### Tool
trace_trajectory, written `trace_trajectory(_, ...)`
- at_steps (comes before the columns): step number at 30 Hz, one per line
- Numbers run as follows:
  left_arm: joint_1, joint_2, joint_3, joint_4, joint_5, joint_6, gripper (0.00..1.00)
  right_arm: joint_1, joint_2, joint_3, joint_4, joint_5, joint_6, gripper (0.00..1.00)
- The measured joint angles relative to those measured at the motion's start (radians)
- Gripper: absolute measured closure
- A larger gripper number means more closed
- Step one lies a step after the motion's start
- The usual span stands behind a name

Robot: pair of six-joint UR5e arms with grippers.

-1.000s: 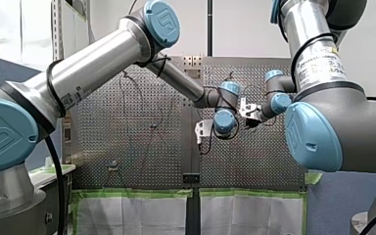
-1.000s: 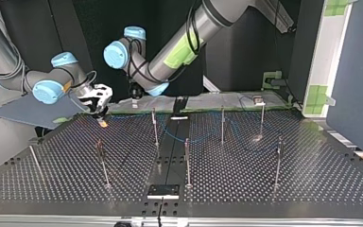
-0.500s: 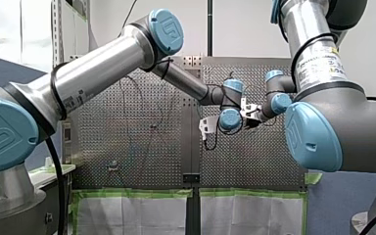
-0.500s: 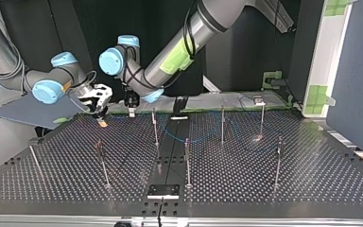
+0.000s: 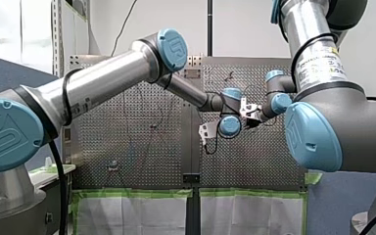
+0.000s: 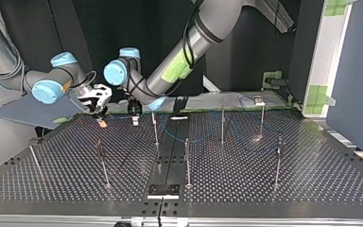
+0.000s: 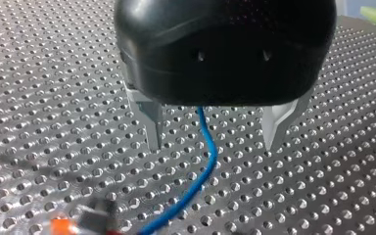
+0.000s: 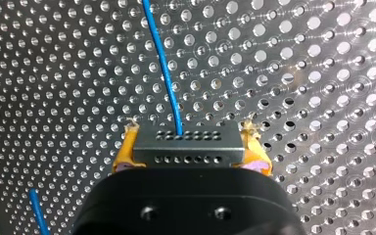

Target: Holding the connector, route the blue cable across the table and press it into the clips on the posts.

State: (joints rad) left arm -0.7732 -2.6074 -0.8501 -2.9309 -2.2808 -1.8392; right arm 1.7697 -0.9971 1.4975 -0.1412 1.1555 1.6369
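In the right wrist view my right gripper (image 8: pixel 188 152) is shut on the grey connector (image 8: pixel 186 143), with its yellow pads (image 8: pixel 123 149) on both sides. The blue cable (image 8: pixel 162 66) runs from the connector ahead over the perforated table. In the left wrist view my left gripper (image 7: pixel 213 146) is open, low over the table. Its metal fingers (image 7: pixel 154 128) straddle the blue cable (image 7: pixel 209 156) without touching it. The connector (image 7: pixel 95 219) shows blurred at the bottom left. In the top view my left gripper (image 6: pixel 134 117) hangs just beside my right gripper (image 6: pixel 99 112), near the table's far edge.
Several thin metal posts stand on the table, such as one (image 6: pixel 155 128) near my left gripper, one (image 6: pixel 187 161) at the middle and one (image 6: pixel 103 163) nearer the camera. The blue cable (image 6: pixel 203 140) lies slack among them. A black block (image 6: pixel 163 191) sits at the near edge.
My left arm has come down toward the table and closer to my right gripper, its fingers now over the cable. My right gripper has stayed put with the connector.
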Motion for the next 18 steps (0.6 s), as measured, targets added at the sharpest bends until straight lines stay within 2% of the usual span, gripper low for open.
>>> trace_trajectory(7,-0.006,-0.019,0.029,-0.01,0.0,-0.004,0.0,-0.001,0.0,0.0,0.0,0.0,0.0,1.0)
trace_trajectory(8,-0.007,-0.019,0.029,-0.011,0.0,-0.004,0.09,-0.001,0.0,0.0,0.0,0.0,0.0,1.0)
trace_trajectory(9,-0.007,-0.019,0.029,-0.012,0.0,-0.005,0.25,-0.001,0.0,0.0,0.0,0.0,0.0,1.0)
trace_trajectory(10,-0.008,-0.019,0.03,-0.013,0.0,-0.005,0.25,-0.001,0.0,0.0,0.0,0.0,0.0,1.0)
trace_trajectory(11,-0.008,-0.019,0.03,-0.013,-0.001,-0.005,0.44,-0.001,0.0,-0.001,0.0,0.0,0.0,1.0)
trace_trajectory(12,-0.009,-0.019,0.03,-0.014,-0.001,-0.005,0.56,0.0,0.0,-0.001,0.0,0.0,0.0,1.0)
trace_trajectory(13,-0.01,-0.019,0.03,-0.013,-0.002,-0.005,0.56,0.0,0.0,-0.001,0.0,0.0,0.0,1.0)
trace_trajectory(14,-0.011,-0.019,0.03,-0.013,-0.002,-0.005,0.62,0.0,0.0,-0.001,0.0,0.0,0.0,1.0)
trace_trajectory(15,-0.012,-0.019,0.03,-0.013,-0.002,-0.005,0.91,0.0,0.0,-0.001,0.0,0.0,0.0,1.0)
trace_trajectory(16,-0.013,-0.019,0.03,-0.013,-0.002,-0.005,0.91,-0.001,0.0,-0.001,0.0,0.0,0.0,1.0)
trace_trajectory(17,-0.014,-0.019,0.031,-0.014,-0.002,-0.005,1.0,-0.001,0.0,-0.001,0.0,0.0,0.0,1.0)
trace_trajectory(18,-0.014,-0.019,0.031,-0.014,-0.003,-0.005,1.0,-0.001,0.0,-0.001,0.0,0.0,0.0,1.0)
